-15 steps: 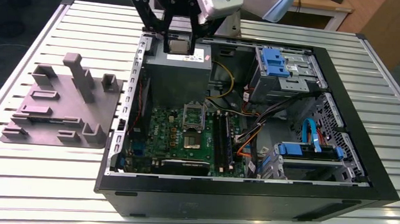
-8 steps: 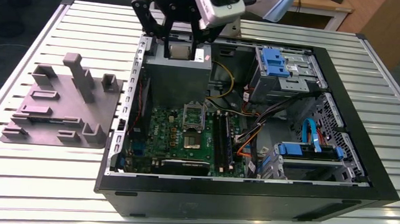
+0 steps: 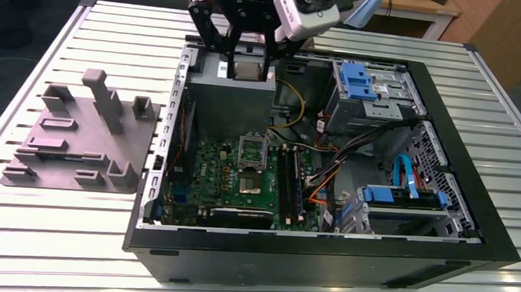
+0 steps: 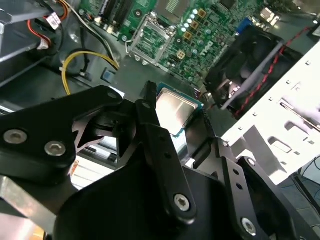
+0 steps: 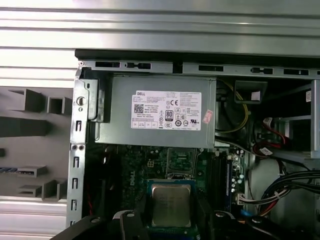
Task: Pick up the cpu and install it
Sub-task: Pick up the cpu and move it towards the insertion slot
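Transport step: gripper (image 3: 248, 62) clamped on the cpu (image 3: 246, 70), raised over the power supply (image 3: 231, 101). Judgement: seating calls for squaring the chip over the open socket (image 3: 253, 179).

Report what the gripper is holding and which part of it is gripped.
The gripper holds the cpu, pinched by two opposite edges between its fingers; the silvery top is uncovered.

I see my black end effector (image 4: 176, 110) clamping the small silvery square cpu (image 4: 172, 106), with the green motherboard (image 4: 210, 35) beyond.
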You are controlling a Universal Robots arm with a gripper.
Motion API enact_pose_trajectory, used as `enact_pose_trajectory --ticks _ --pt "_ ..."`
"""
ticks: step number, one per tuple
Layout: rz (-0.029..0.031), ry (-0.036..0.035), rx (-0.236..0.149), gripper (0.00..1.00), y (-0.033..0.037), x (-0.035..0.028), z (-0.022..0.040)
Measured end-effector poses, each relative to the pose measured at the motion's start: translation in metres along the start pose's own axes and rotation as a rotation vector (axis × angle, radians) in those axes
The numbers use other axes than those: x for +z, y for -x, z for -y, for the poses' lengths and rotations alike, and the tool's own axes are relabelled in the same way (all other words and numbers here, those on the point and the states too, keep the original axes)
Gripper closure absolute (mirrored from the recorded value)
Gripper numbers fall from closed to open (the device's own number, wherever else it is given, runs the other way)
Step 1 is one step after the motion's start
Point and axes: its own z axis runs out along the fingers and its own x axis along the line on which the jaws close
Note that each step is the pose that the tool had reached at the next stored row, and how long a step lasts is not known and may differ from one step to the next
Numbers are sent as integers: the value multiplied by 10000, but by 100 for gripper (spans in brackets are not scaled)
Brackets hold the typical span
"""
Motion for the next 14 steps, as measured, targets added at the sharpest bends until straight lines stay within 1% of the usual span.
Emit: enact_pose_trajectory --ticks 3,5,9,14 --pt "-5 1 3 53 66 2 4" --pt "-6 0 13 53 90 3 14" --pt "-6 2 26 53 114 15 66" --pt "-6 8 62 53 121 44 147"
